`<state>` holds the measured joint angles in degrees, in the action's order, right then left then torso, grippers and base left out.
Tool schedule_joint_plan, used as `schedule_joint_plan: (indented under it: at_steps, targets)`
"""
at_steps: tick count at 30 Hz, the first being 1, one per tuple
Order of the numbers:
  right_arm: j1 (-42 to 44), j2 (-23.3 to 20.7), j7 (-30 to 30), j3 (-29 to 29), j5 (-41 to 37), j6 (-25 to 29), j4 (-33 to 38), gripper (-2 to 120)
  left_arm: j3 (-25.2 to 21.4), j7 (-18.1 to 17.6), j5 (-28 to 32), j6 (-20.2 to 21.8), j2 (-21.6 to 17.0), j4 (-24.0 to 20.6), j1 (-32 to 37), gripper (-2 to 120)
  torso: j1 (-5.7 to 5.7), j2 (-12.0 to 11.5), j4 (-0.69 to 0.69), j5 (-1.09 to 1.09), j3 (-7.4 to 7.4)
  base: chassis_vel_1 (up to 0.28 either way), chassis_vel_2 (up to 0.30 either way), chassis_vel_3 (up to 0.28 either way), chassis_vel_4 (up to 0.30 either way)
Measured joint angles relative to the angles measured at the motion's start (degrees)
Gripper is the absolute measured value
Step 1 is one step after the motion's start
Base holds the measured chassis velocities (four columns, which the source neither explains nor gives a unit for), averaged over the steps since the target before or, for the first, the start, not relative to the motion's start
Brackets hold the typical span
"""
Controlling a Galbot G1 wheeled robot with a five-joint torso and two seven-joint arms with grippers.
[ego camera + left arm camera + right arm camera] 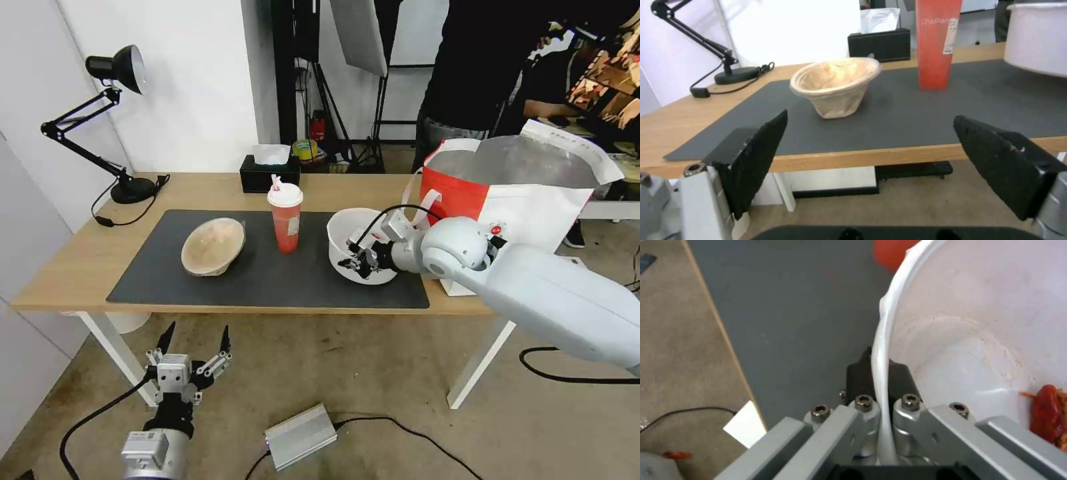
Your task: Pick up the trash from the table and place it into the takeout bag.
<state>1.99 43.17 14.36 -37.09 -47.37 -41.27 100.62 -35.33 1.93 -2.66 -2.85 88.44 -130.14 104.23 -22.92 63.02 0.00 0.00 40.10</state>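
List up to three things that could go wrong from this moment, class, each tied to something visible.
1. The right gripper pinches only the thin rim of the white bowl; it may flex and slip.
2. Red scraps lie loose inside; tilting could spill them on the mat.
3. The red cup stands close by; a swing could topple it.

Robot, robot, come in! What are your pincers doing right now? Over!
Right pincer shut on white bowl rim, bowl tilted over mat. Left pincer open, low before the table. Takeout bag open alongside. Nothing in the way.
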Motion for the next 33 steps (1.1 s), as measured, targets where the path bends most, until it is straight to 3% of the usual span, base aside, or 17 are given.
schedule_joint_plan:
  at_steps: [22, 33]
  targets:
    - [-4.19, 0.41, -0.19, -3.58, -0.54, 0.01, 5.16, 0, 0.08, 0.01, -0.09, -0.10, 0.21, 0.11, -0.07, 100, 0.00, 0.00, 0.00, 0.00, 0.00, 0.000, 0.000, 0.000, 0.000]
    - [-7.84, -1.95, -0.43, -6.65, -2.56, 0.01, 9.41, 0, -0.18, 0.01, -0.09, -0.22, 0.21, 0.16, -0.07, 100, 0.00, 0.00, 0.00, 0.00, 0.00, 0.000, 0.000, 0.000, 0.000]
